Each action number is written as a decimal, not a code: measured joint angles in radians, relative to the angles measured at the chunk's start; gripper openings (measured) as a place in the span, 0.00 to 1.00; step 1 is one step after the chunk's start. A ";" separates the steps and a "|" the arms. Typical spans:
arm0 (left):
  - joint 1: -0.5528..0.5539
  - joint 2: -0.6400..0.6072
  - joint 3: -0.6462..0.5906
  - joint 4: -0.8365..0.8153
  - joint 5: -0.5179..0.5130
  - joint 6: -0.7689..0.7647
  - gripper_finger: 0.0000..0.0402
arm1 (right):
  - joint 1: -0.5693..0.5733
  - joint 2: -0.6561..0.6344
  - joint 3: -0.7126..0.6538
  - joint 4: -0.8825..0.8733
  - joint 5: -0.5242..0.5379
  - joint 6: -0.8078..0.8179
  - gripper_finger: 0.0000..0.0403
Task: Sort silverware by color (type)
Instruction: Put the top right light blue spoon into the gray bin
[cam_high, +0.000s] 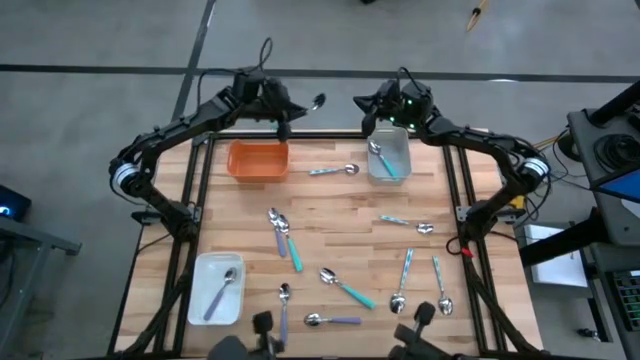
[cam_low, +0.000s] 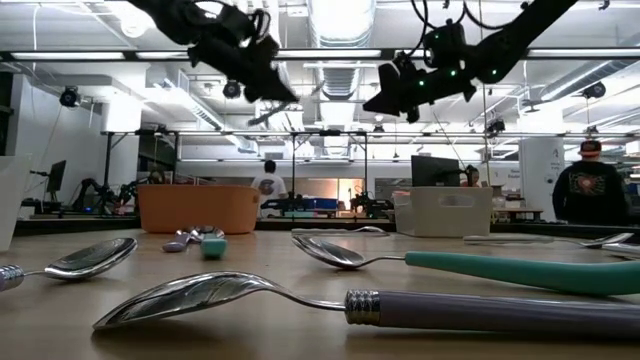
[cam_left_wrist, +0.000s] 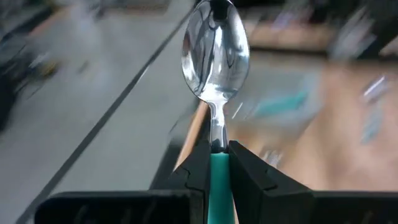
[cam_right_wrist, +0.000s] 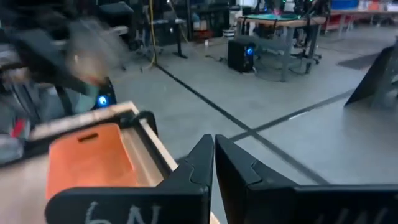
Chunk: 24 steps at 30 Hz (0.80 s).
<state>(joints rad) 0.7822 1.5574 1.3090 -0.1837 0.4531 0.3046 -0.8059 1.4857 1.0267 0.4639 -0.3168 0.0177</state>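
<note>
My left gripper (cam_high: 293, 110) is raised above the table's far edge, beside the orange tray (cam_high: 258, 160), shut on a teal-handled spoon (cam_left_wrist: 216, 53). The spoon's shiny bowl (cam_high: 318, 100) sticks out past the fingers. My right gripper (cam_high: 362, 101) is shut with nothing in it, raised over the far edge by the grey tray (cam_high: 392, 160), which holds a teal spoon (cam_high: 382, 160). A lavender-handled spoon (cam_high: 222, 292) lies in the white tray (cam_high: 200, 300). Several more spoons lie flat on the wood, such as a teal one (cam_high: 345, 287). My left gripper pinches the spoon's teal handle (cam_left_wrist: 219, 163) between its two fingers, close to where the handle meets the metal neck. The spoon runs on along the fingers, its bowl ahead of the tips. It is lifted clear of the table and trays.
Loose spoons are scattered over the middle and near half of the table, among them a pair at the centre left (cam_high: 283, 235), one between the far trays (cam_high: 333, 170) and a lavender one close to the low camera (cam_low: 300, 300). People stand in the room beyond the table (cam_low: 590, 185).
</note>
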 joint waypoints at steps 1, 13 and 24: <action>0.000 0.000 -0.003 0.045 0.068 -0.035 0.06 | 0.000 0.008 0.000 0.008 0.000 0.028 0.02; -0.076 0.019 -0.016 0.171 0.046 -0.095 0.06 | 0.025 0.030 0.053 -0.016 -0.163 0.307 0.14; -0.191 0.087 -0.014 0.222 -0.511 -0.043 0.06 | 0.064 0.031 0.066 -0.016 -0.048 0.325 0.49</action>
<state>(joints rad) 0.5911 1.6441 1.2945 0.0382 -0.0581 0.2619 -0.7418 1.5166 1.0923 0.4480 -0.3649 0.3432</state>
